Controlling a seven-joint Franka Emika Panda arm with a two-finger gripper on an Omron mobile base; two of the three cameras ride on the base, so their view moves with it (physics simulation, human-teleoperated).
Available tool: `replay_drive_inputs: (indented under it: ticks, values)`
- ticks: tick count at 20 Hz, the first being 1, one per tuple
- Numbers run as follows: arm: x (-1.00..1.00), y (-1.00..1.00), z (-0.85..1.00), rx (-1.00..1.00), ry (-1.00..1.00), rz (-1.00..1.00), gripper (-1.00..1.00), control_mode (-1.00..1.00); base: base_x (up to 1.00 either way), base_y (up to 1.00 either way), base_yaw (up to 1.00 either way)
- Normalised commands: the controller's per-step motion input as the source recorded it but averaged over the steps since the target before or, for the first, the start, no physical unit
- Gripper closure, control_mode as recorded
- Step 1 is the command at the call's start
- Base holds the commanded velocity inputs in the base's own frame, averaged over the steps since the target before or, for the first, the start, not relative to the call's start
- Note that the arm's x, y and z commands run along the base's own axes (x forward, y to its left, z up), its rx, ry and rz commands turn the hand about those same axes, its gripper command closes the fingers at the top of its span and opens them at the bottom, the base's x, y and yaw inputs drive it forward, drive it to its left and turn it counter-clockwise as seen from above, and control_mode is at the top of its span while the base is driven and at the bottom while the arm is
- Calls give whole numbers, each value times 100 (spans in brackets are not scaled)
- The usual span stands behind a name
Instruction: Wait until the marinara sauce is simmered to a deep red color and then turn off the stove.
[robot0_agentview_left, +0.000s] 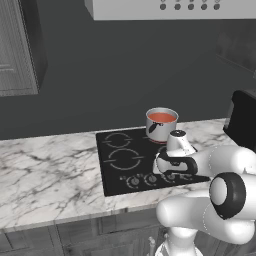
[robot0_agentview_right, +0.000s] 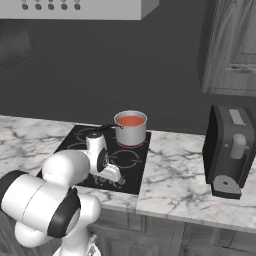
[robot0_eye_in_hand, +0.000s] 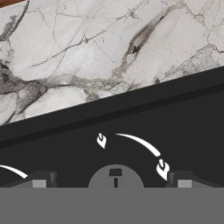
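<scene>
The arm (robot0_agentview_left: 200, 165) covers the stove's (robot0_agentview_left: 120, 160) right knobs. The coffee machine (robot0_agentview_left: 243, 120) is cut by the frame edge. The knob (robot0_eye_in_hand: 115, 177) shows its upper half.

The wall (robot0_agentview_left: 125, 65) behind the counter is dark grey and plain; a long marble counter (robot0_agentview_left: 45, 175) runs along it, white with grey veins; under the counter there are dark grey wooden cupboard doors (robot0_agentview_right: 165, 240); up high in the middle hangs a pale grey hood (robot0_agentview_left: 170, 9) with a row of small dark round buttons on its front; a grey wooden wall cupboard (robot0_agentview_left: 17, 47) hangs at the left end, and another one (robot0_agentview_right: 232, 47) hangs at the right end; a black coffee machine (robot0_agentview_right: 231, 150) stands on the counter at the right end, under that cupboard; the light is soft and even.
</scene>
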Motion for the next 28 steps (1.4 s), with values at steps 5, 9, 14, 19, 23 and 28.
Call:
replay_drive_inputs:
  ticks: [5,9,14,19,23,28]
  values:
    - [0,0,0,0,0,0,-100,-100,0,0,0]
    - [0,0,0,0,0,0,-100,-100,0,0,0]
    - [0,0,0,0,0,0,-100,-100,0,0,0]
    - [0,0,0,0,0,0,-100,-100,0,0,0]
    - [0,0,0,0,0,0,-100,-100,0,0,0]
    - [0,0,0,0,0,0,-100,-100,0,0,0]
